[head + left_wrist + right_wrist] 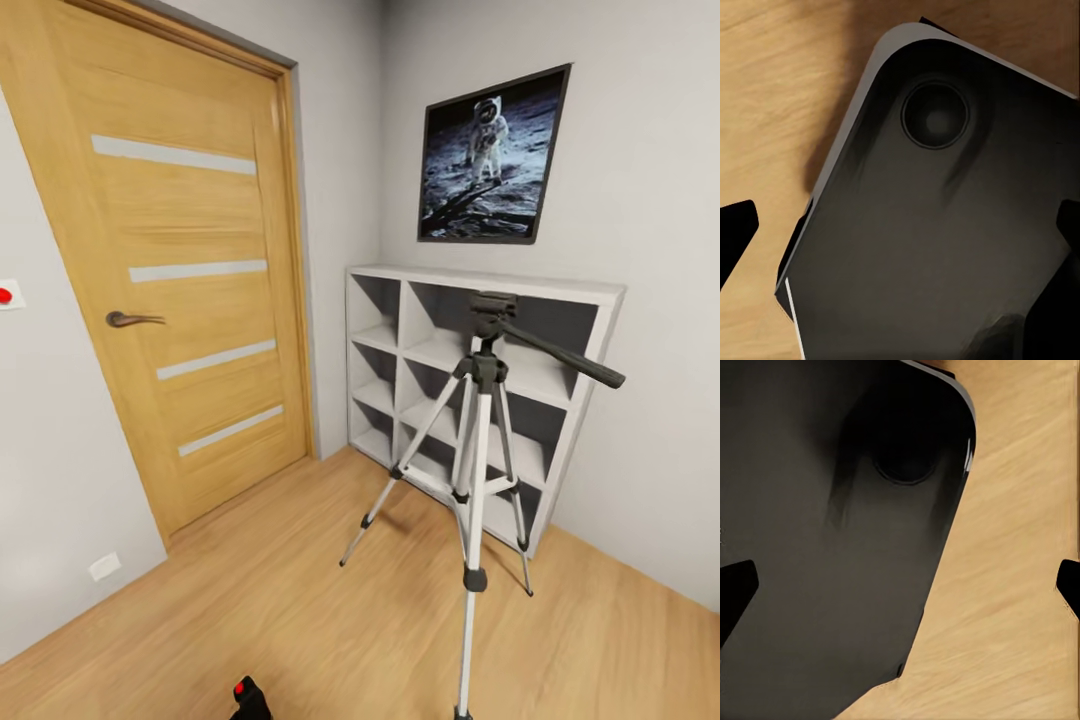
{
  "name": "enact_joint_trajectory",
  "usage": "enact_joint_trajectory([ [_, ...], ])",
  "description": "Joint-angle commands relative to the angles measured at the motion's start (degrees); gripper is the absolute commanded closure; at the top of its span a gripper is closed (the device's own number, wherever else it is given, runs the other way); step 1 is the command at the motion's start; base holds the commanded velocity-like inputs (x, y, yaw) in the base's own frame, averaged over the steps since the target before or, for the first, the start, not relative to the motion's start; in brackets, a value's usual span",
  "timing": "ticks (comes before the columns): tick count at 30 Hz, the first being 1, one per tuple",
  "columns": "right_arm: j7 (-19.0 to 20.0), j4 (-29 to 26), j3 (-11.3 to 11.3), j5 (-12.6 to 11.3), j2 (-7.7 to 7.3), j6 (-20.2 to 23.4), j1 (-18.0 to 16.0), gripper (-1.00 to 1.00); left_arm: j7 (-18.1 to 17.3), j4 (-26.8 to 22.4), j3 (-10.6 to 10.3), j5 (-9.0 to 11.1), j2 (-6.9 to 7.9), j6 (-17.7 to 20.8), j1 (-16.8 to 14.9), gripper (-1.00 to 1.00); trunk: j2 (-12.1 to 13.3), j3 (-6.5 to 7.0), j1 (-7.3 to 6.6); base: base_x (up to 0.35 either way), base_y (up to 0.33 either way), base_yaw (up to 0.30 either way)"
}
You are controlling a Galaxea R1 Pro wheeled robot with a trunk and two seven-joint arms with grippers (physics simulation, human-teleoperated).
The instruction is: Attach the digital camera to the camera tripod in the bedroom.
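The camera tripod (pixel 478 470) stands on the wood floor in front of the white cube shelf, its silver legs spread. Its black head (pixel 493 305) is bare, and the long pan handle (pixel 565 355) points right. A small black digital camera (pixel 250 702) with a red button on top peeks in at the bottom edge of the head view, well short of the tripod. What it rests on is cut off. My left gripper (pixel 900 229) and my right gripper (pixel 900 585) are both open and hold nothing, hanging over my own dark base and the floor.
A wooden door (pixel 190 290) with pale stripes is shut at the left. The white cube shelf (pixel 400 300) fills the corner under an astronaut picture (pixel 492 155). Light plank floor (pixel 250 600) lies between me and the tripod. My dark rounded base (pixel 937 225) sits under both wrists.
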Motion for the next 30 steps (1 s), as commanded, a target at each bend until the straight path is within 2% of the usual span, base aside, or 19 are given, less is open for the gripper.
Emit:
enact_joint_trajectory([
  [1, 0.03, 0.01, 0.16, 0.05, 0.02, -0.14, -0.03, -1.0, 0.04, -0.09, 0.11, 0.08, -0.01, -0.08, 0.02, -1.0, -0.02, -0.04, 0.03, 0.322, 0.0, 0.0],
  [10, -0.01, 0.07, 0.19, 0.02, 0.0, -0.16, -0.03, -1.0, 0.04, -0.09, 0.11, 0.02, -0.08, -0.12, 0.02, -1.0, -0.02, -0.04, 0.03, 0.29, 0.0, 0.121],
  [30, -0.08, 0.04, 0.2, 0.02, -0.05, -0.2, -0.02, -1.0, 0.04, -0.09, 0.11, -0.01, -0.09, -0.12, 0.02, -1.0, -0.02, -0.04, 0.03, 0.017, 0.0, 0.267],
])
